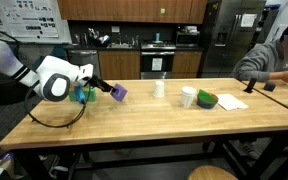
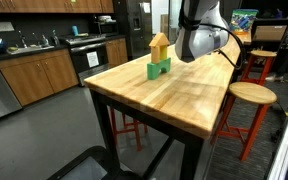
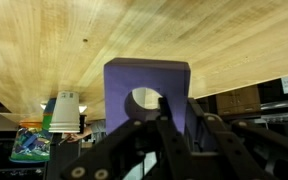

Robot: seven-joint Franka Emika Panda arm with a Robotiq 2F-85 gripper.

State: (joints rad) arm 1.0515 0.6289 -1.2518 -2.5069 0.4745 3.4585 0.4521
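While a purple block [image 3: 147, 90] with a round hole is pinched between the fingers [image 3: 129, 135] of the gripper [image 1: 108, 89], it is held low over the wooden table [image 1: 134, 115]. The fingers are closed tight on the block, as is seen in the wrist view. In an exterior view the block is found at the tip of the arm [image 1: 54, 78], near the end of the table where the arm comes in. The purple block is not touching the table. Just beside the gripper a green block [image 2: 159, 68] is seen on the table, and a tan block [image 2: 159, 45] is set on top of it. Farther along the table a white cup [image 1: 159, 88] is placed. Past it a second white cup [image 1: 188, 97] is seen just beside a green bowl [image 1: 206, 99]. A person [image 1: 282, 58] is seated at the far end. A round stool [image 2: 250, 94] is seen next to the table.
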